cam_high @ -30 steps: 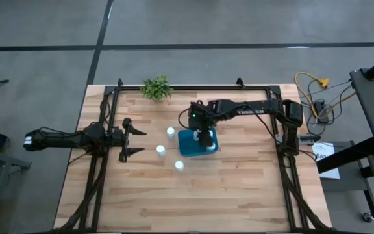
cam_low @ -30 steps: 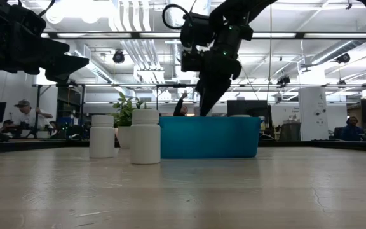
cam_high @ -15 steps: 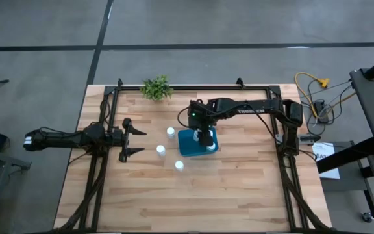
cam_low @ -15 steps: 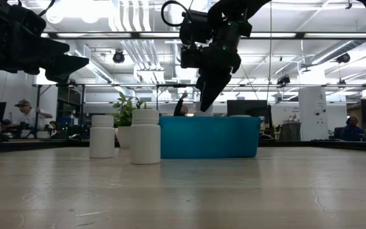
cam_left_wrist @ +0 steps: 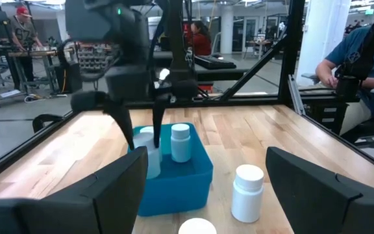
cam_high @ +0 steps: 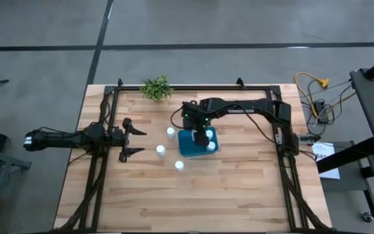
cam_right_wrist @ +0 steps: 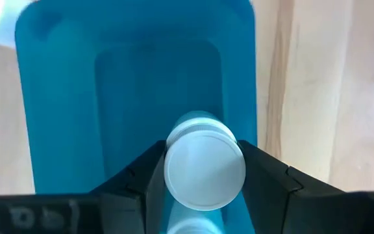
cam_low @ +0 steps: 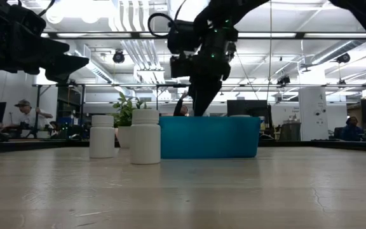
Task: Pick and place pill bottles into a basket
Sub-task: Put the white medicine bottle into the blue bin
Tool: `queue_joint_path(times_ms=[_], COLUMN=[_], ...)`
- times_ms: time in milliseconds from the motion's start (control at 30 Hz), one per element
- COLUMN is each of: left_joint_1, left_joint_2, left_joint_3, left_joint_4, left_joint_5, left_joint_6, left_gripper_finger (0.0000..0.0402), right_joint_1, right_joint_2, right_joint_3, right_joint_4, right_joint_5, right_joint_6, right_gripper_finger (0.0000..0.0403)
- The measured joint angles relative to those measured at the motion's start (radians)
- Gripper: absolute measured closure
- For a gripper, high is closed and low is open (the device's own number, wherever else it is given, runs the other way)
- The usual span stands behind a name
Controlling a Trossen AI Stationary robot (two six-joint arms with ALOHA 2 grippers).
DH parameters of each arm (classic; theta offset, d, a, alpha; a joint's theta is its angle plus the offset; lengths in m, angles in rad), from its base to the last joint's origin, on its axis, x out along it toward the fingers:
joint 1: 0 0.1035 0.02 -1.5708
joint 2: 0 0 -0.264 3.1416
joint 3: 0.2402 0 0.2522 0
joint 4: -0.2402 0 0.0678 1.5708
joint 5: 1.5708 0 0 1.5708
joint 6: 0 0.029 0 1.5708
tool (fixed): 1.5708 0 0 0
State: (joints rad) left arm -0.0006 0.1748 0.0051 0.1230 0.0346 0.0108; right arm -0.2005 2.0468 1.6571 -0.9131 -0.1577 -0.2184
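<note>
three pill bottles (cam_high: pixel 170 132) stand upright on the table (cam_high: pixel 239 188), left of the basket (cam_high: pixel 188 144) and apart from it. inside the basket, two more bottles show in the left wrist view. right gripper (cam_high: pixel 203 135) hangs over the basket, fingers (cam_right_wrist: pixel 149 170) clamped on a white bottle cap (cam_right_wrist: pixel 204 162); that bottle's base seems down inside the bin. left gripper (cam_high: pixel 132 136) waits at table's left, fingers spread, nothing between them.
</note>
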Motion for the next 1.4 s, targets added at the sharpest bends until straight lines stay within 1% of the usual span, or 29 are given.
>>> queue_joint_path(times_ms=[133,267,333,567,667,767,933,1200,1400], left_joint_1=[0.000,0.000,0.000,0.000,0.000,0.000,0.000,0.000,0.000], left_joint_2=[0.000,0.000,0.001,0.001,0.001,0.001,0.001,0.001,0.001], left_joint_3=[0.000,0.000,0.000,0.000,0.000,0.000,0.000,0.000,0.000], left_joint_4=[0.000,0.000,0.000,0.000,0.000,0.000,0.000,0.000,0.000], left_joint_5=[0.000,0.000,0.000,0.000,0.000,0.000,0.000,0.000,0.000], left_joint_6=[0.000,0.000,0.000,0.000,0.000,0.000,0.000,0.000,0.000], left_gripper_finger=[0.0107,0.0107,0.0107,0.0107,0.0107,0.0107,0.0107,0.0107,0.0107], right_joint_1=[0.000,-0.001,-0.001,0.000,0.000,0.000,0.000,0.000,0.000], right_joint_2=[0.040,0.057,0.058,0.063,0.063,0.063,0.063,0.062,0.062], right_joint_3=[0.071,0.099,0.100,0.087,0.083,0.069,0.044,0.030,0.029], right_joint_4=[-0.039,-0.071,-0.094,-0.092,-0.090,-0.070,-0.022,-0.015,-0.022], right_joint_5=[0.000,0.000,0.000,0.003,0.030,0.053,0.053,0.052,0.051], right_joint_6=[-0.018,-0.021,-0.018,-0.021,-0.025,-0.033,-0.044,-0.047,-0.027], right_gripper_finger=[0.0253,0.0253,0.0253,0.0253,0.0253,0.0253,0.0253,0.0253,0.0227])
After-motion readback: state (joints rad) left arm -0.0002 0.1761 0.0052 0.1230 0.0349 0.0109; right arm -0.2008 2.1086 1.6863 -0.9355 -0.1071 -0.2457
